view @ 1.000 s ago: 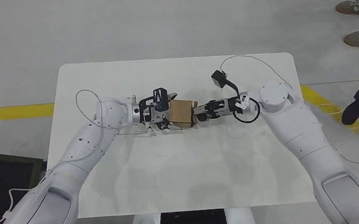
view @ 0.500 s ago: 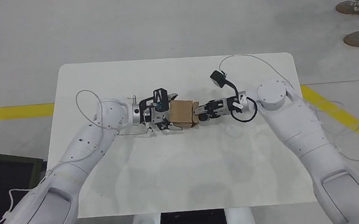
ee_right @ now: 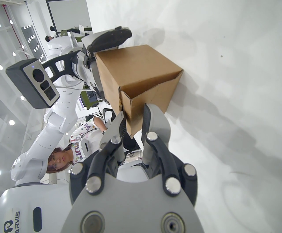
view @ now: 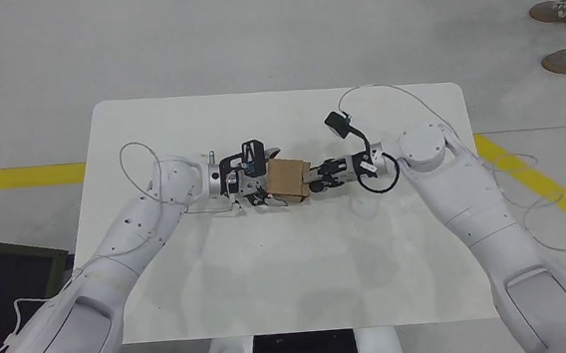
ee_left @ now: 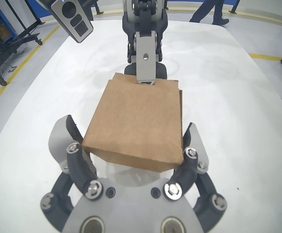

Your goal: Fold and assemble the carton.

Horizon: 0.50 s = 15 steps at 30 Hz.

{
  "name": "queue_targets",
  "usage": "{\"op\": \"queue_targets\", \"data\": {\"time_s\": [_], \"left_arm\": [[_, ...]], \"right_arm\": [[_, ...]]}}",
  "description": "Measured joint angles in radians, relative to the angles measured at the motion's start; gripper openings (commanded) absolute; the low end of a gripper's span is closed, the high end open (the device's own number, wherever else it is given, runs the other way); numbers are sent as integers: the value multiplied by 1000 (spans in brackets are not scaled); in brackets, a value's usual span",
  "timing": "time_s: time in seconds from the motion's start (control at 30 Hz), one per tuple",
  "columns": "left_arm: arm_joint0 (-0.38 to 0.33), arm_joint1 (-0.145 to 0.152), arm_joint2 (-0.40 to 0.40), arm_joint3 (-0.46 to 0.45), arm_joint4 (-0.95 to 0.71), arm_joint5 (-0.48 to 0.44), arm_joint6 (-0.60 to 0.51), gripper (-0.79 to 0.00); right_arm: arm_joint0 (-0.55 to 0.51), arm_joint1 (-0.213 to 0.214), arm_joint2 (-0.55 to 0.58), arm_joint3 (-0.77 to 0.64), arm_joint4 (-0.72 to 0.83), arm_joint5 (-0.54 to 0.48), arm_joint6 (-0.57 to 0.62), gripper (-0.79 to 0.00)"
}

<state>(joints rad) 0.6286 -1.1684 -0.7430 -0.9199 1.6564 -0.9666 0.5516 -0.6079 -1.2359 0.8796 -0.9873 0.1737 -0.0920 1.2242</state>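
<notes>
White glossy arms (view: 128, 239), thin looping cables (view: 136, 142); silver jaws, black pads (ee_left: 73, 130) (round silver screws (ee_left: 95, 189)).

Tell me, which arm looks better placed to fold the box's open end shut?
Probably right: the right tool straddles a corner at the carton's open end, while the left tool clasps the closed end, steadying it.

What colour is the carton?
The carton is plain brown cardboard, clearest in the left wrist view.

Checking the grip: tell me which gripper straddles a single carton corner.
The right gripper: it straddles one corner at the carton's open end. The left gripper straddles the whole opposite end, a finger on each side.
</notes>
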Motion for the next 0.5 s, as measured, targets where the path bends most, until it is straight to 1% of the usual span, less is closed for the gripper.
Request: {"op": "queue_targets", "data": {"time_s": [0.13, 0.3, 0.43, 0.5], "left_arm": [[1, 0, 0, -4, -1, -1, 0, 0], [3, 1, 0, -8, 2, -2, -1, 0], [4, 1, 0, -8, -1, -2, -5, 0], [4, 1, 0, -8, 0, -2, -7, 0]], "right_arm": [[7, -7, -11, 8, 6, -7, -2, -643], [14, -13, -17, 20, 21, -26, -4, -597], [12, -10, -4, 33, 28, -37, -4, -570], [8, -6, 5, 32, 26, -39, -4, -576]]}}
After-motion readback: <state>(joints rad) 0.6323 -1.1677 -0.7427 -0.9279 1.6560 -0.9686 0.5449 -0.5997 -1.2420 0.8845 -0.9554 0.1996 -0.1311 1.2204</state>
